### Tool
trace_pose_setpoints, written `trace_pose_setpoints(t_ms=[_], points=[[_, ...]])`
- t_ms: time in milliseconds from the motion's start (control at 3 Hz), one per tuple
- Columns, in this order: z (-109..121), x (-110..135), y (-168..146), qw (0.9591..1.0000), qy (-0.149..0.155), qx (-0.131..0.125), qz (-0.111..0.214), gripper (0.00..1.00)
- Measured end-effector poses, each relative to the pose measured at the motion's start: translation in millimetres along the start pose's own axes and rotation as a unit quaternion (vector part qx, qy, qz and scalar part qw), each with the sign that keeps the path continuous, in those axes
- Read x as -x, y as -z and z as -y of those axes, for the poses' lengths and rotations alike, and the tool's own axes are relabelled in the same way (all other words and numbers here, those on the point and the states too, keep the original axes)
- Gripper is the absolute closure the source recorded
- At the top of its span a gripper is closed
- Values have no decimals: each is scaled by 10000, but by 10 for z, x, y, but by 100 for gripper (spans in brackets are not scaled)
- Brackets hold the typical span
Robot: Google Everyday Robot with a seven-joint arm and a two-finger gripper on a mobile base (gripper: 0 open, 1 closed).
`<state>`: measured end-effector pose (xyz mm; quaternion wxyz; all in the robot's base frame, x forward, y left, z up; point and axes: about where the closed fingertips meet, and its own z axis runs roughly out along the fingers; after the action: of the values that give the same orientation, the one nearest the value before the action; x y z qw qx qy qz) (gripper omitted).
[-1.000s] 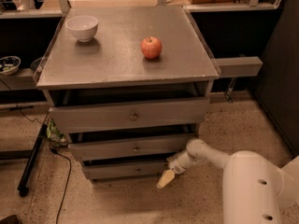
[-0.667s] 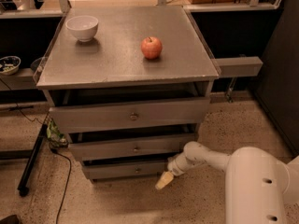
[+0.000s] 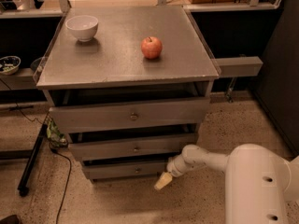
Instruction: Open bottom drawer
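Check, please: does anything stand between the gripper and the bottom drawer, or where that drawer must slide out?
Nothing visible does. The gripper hangs low, just in front of the right end of the lowest grey metal-look drawer, right of its small round knob. The speckled floor before the drawer shows no object.

The right end of the bottom drawer (image 3: 117, 171) is hidden behind the white arm (image 3: 205, 158). The gripper (image 3: 163, 181) is seen just below that end. Right of the drawer, the arm's bulk is cut off by the frame edges.
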<state>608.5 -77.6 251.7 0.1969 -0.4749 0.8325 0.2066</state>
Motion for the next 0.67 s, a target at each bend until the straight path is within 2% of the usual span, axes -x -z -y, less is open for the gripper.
trace_pose_setpoints(t_ms=[333,667], points=[[35,-1,-92,9999,-113,-59,-90,0],[168,156,-160,9996,-173,-212,-29,0]])
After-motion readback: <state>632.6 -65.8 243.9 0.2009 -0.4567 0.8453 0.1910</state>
